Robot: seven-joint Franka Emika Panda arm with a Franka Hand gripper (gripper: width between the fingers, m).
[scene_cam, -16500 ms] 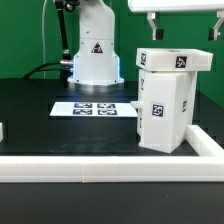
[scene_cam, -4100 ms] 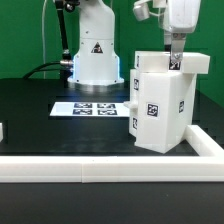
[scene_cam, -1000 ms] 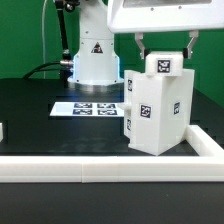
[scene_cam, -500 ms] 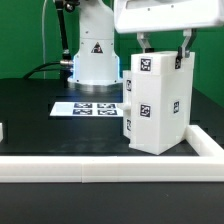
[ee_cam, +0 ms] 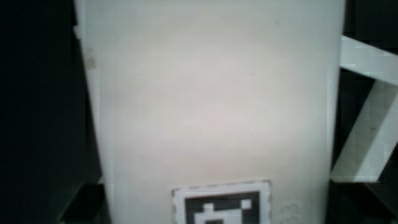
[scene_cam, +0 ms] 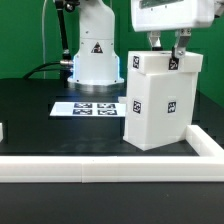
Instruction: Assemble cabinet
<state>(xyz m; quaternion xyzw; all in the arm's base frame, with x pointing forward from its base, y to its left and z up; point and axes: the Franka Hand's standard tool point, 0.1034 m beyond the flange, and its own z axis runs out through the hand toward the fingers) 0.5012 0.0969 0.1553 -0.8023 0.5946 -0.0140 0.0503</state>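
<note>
Cabinet: upright white box with fiducial tags, standing on the black table at the exterior view's right, inside the border rail's corner.
Marker board: flat on the table, just left of the cabinet.
Border rail: along the near edge.
End effector: above the cabinet's top, fingers narrow, straddling its upper front edge; grip cannot be confirmed.
Wrist view: cabinet panel with one tag.

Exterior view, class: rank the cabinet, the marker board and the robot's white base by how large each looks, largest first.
1. The cabinet, though it stands nearest the camera.
2. The robot's white base, which stands farther back.
3. The marker board, a thin flat strip, partly hidden by the cabinet.
</note>
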